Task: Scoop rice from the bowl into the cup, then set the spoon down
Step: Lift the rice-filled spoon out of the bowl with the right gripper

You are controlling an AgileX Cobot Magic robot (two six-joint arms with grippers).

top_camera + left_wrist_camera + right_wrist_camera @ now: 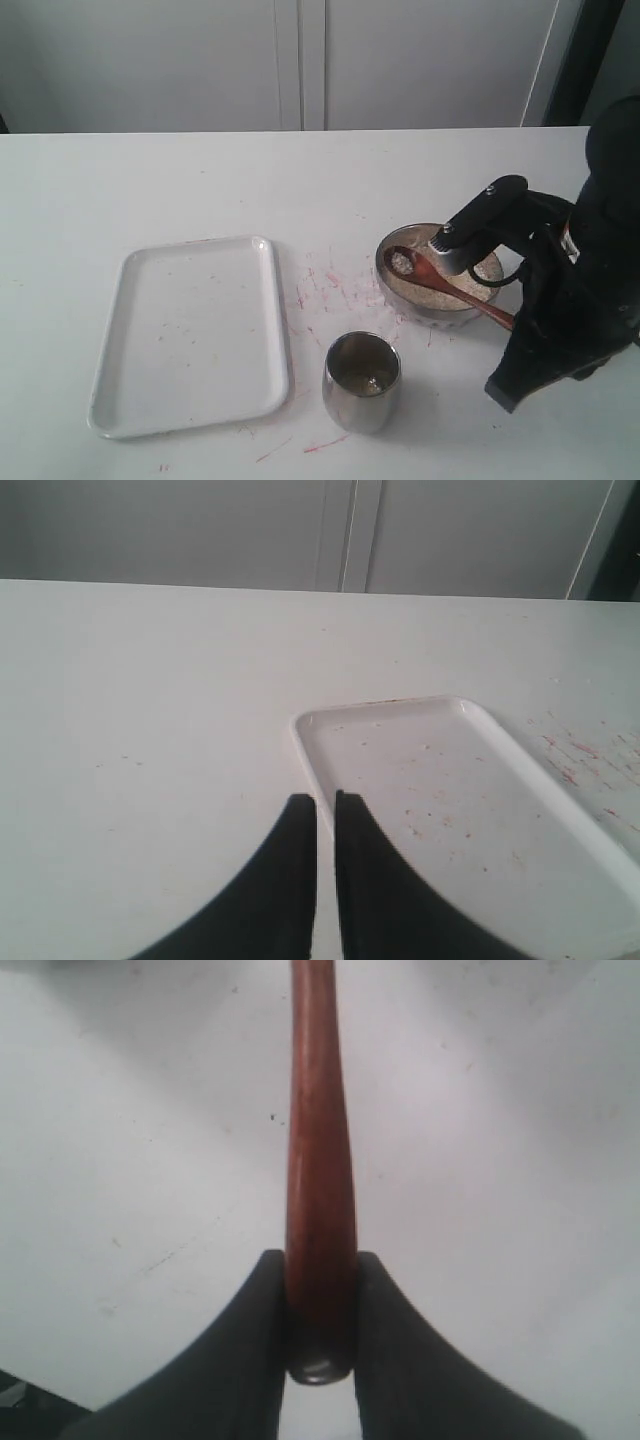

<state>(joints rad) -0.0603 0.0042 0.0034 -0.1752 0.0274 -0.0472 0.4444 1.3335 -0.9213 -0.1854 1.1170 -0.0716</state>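
Observation:
The steel bowl (432,314) stands right of the table's middle and holds pale rice (447,291). The reddish-brown spoon (421,269) lies slanted over it, its round end carrying a few grains above the bowl's left side. Its handle (318,1140) runs back into my right gripper (320,1260), which is shut on the handle's end. The steel cup (361,384) stands upright in front of the bowl, apart from it, with some grains at its bottom. My left gripper (325,798) is slightly open and empty, facing the tray; it does not show in the exterior view.
A white tray (190,335) lies at the left, speckled with small red marks. Red smears (325,290) stain the table between tray and bowl. My right arm (580,290) fills the right side, and a black part of it (480,222) overhangs the bowl.

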